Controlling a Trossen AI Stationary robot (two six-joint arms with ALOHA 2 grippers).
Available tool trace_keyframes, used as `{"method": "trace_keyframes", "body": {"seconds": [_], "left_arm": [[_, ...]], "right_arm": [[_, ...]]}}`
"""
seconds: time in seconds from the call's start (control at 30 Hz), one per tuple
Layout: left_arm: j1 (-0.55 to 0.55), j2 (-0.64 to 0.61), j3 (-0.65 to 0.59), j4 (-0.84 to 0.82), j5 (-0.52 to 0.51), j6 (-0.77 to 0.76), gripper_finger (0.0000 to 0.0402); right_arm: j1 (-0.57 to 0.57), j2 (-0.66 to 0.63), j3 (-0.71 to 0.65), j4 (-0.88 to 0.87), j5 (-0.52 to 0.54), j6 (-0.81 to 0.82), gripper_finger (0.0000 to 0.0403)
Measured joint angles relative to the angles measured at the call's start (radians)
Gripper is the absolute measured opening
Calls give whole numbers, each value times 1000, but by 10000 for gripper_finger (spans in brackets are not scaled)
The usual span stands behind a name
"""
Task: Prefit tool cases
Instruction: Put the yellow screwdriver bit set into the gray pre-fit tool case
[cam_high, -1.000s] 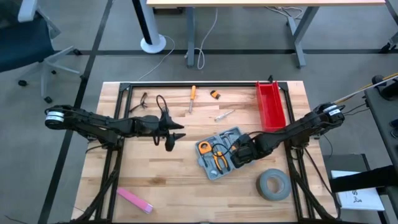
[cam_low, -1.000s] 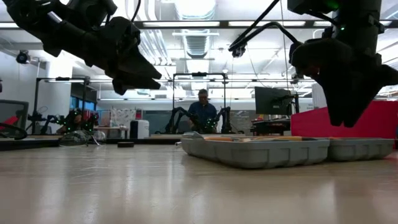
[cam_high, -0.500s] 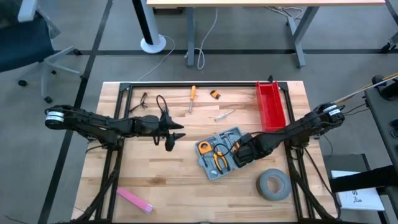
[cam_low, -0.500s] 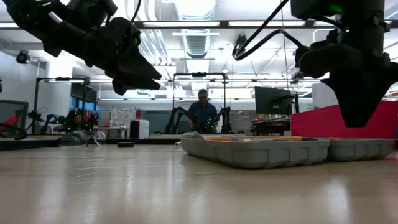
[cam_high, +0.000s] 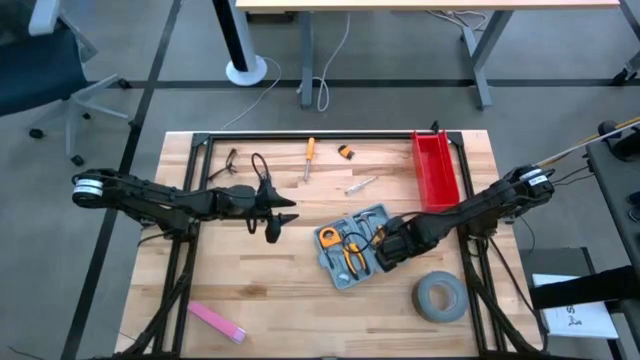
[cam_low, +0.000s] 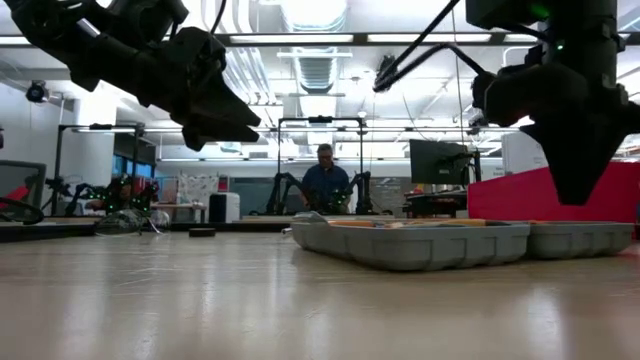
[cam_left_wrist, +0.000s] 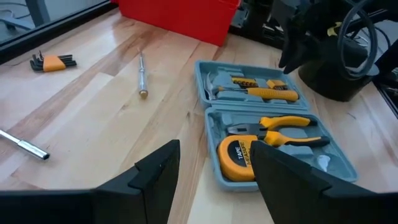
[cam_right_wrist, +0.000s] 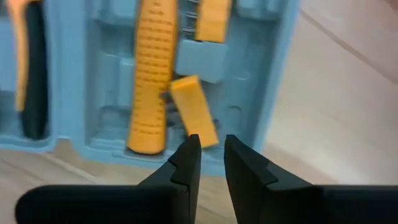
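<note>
Pale wooden tabletop (cam_high: 250, 290) carries the open blue-grey rectangular plastic tool case (cam_high: 352, 246), lying flat right of centre beside the grey tape roll (cam_high: 439, 297). It looks rigid, light and smooth, so I would grip its rim. Right tool (cam_right_wrist: 208, 149) hangs over a loose yellow block (cam_right_wrist: 194, 111), fingers nearly together, gripping nothing. Left tool (cam_left_wrist: 214, 163) waits spread, well apart.

Red bin (cam_high: 435, 168) standing at the far right of the wooden surface (cam_high: 270, 290). Grey tape roll (cam_high: 439, 297) lying flat near the front right corner. Pink strip (cam_high: 217, 321) at the front left. Orange-handled screwdriver (cam_high: 309, 157), small hex-key set (cam_high: 346, 152) and metal bit (cam_high: 360, 185) along the far side. Black-framed glasses (cam_high: 258, 167) just beside those. Person (cam_low: 324, 182) far back in the room.
</note>
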Motion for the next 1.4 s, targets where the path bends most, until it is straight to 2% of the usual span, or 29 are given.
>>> {"method": "trace_keyframes", "body": {"seconds": [0.2,0.53,0.73,1.4], "left_arm": [[0,0,0,5,0,0,204],[0,0,0,2,17,0,204],[0,0,0,1,22,0,204],[0,0,0,1,25,22,204]], "right_arm": [[0,26,0,28,0,-35,62],[0,60,-1,38,-13,-41,155],[0,60,-1,47,-23,-54,192],[0,60,-32,124,-51,-37,199]]}}
